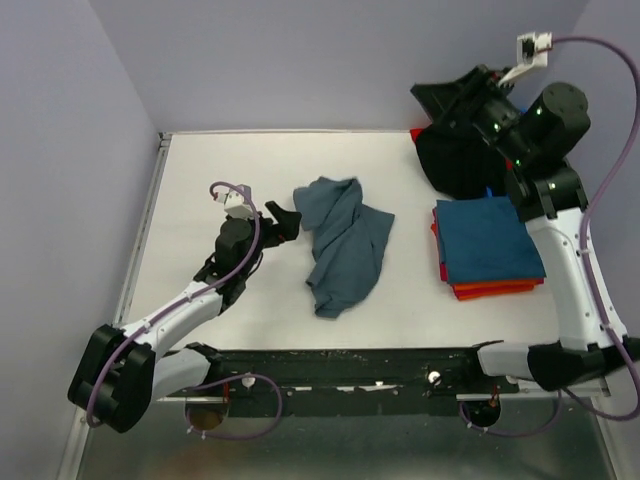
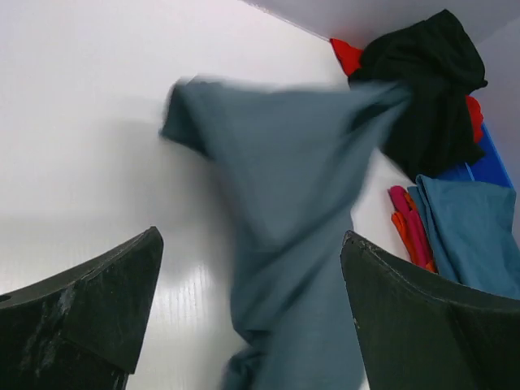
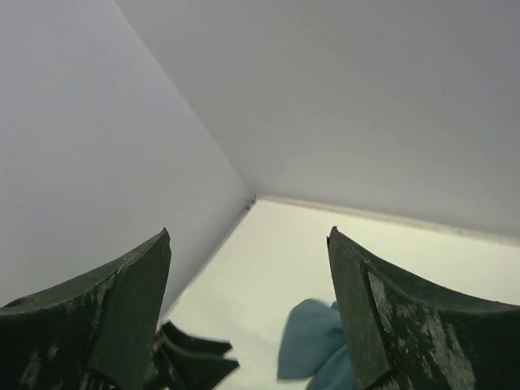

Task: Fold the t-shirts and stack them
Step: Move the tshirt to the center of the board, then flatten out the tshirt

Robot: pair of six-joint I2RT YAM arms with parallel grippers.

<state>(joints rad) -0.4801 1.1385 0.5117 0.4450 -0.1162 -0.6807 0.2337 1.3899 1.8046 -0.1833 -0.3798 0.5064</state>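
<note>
Top external view: crumpled slate-blue cotton t-shirt (image 1: 342,245) just ahead of left claw (image 1: 285,220).
Left claw's fingers stand apart; right claw (image 1: 432,98), raised, is likewise spread.

No readable text anywhere, across all three views. Nothing printed on the grey-blue shirt (image 1: 340,245) crumpled mid-table. Plain cloth too on the folded stack (image 1: 487,243) at three o'clock. No logo or label on the black heap (image 1: 455,160) at one o'clock. Blank white on the table (image 1: 200,180), with no marks or numbers.
</note>
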